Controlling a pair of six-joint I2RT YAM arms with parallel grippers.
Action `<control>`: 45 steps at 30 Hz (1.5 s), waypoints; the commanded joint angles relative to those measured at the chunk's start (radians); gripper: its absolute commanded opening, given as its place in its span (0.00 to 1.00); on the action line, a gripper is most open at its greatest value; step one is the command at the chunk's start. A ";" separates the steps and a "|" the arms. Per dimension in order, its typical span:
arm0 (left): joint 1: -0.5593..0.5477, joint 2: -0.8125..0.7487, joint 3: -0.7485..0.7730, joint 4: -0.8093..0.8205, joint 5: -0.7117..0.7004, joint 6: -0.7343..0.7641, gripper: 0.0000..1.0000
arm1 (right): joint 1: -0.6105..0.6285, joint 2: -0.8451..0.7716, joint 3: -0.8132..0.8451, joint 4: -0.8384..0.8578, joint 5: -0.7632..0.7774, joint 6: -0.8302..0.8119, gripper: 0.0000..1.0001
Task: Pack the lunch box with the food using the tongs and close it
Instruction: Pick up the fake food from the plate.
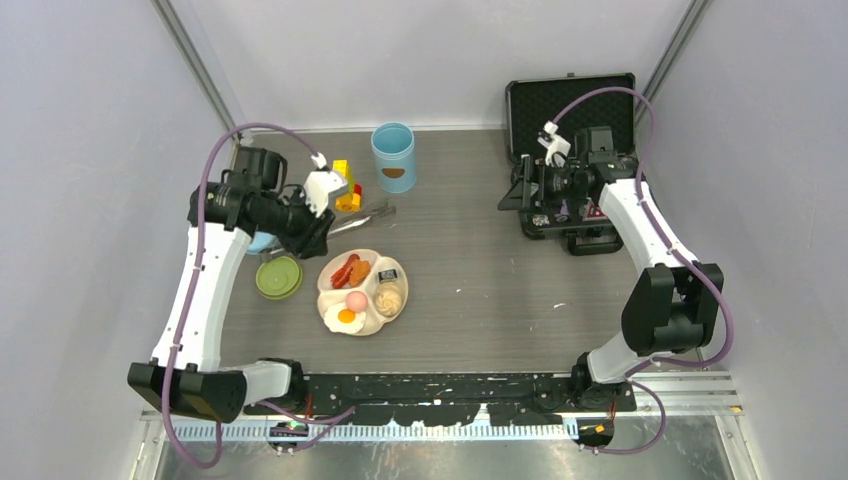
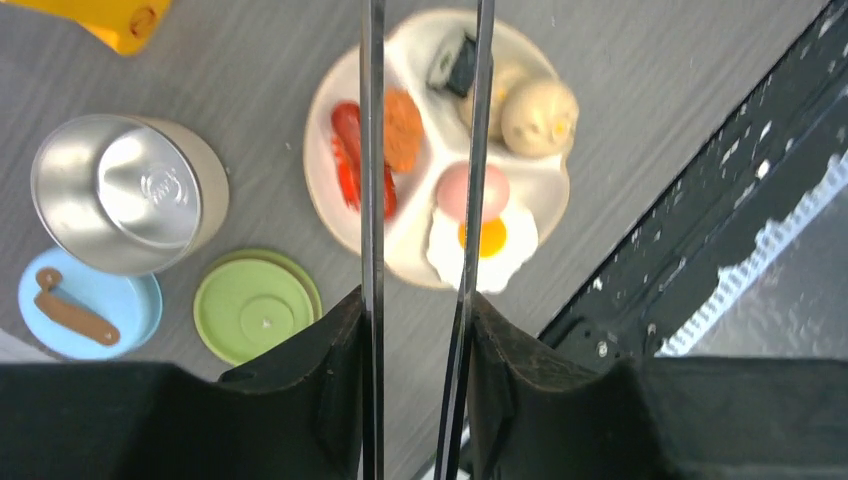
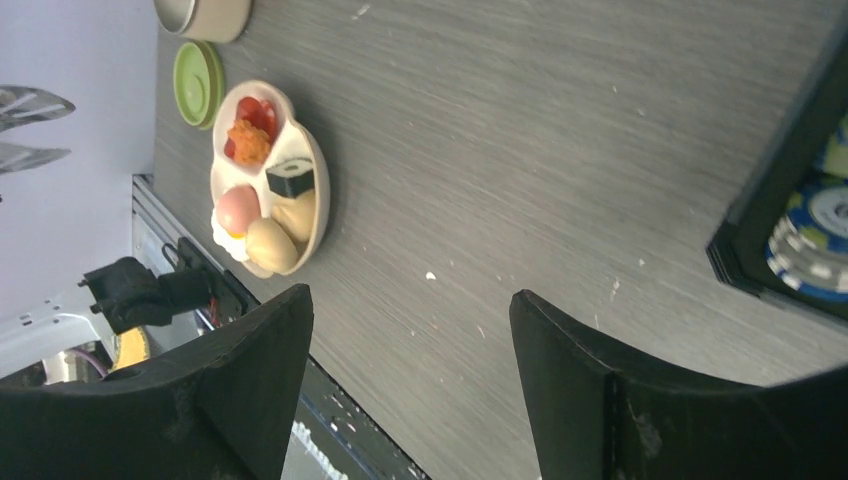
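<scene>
While my left hand (image 2: 415,350) is clamping the tongs (image 2: 372,150) between its two fingers, partly closed so that the two thin silver arms are standing a little apart, I am holding them out over the cream divided plate (image 2: 318,180). In my left wrist view one arm is crossing the red sausages (image 2: 347,150) and the other is crossing the pink egg (image 2: 450,190) and the fried egg (image 2: 495,245); both arms are running off the top of that view, so I cannot tell there where the tips are ending. From above, the tips are showing beyond the far rim of the plate, between it and the light-blue canister (image 1: 393,155), which is standing upright and open near the back of the table (image 1: 470,260). The brown nugget (image 2: 403,125) is lying beside the sausages, and the beige bun (image 2: 540,115) and the small dark piece (image 2: 450,60) are sharing another compartment. Left of the plate the steel bowl (image 2: 120,190) is sitting open, with the green lid (image 2: 255,305) just beside it and the blue lid (image 2: 130,300) next to that, brown handle up. A yellow object (image 2: 110,15) is lying farther back. My right hand (image 3: 410,310) is hanging wide open with nothing between its fingers, over bare table just beside the black case (image 1: 575,100), well apart from the plate.
</scene>
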State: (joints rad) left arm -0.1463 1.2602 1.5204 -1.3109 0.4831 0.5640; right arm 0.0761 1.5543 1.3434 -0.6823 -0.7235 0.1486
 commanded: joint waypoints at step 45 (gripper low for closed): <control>-0.391 -0.190 -0.417 0.058 -0.426 0.310 0.49 | -0.148 -0.024 -0.170 -0.009 -0.150 -0.079 0.77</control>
State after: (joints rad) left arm -0.5133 1.0748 1.1137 -1.2945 0.0834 0.8719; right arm -0.0658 1.5318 1.1778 -0.7204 -0.8452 0.0628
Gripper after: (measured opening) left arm 0.494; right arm 0.767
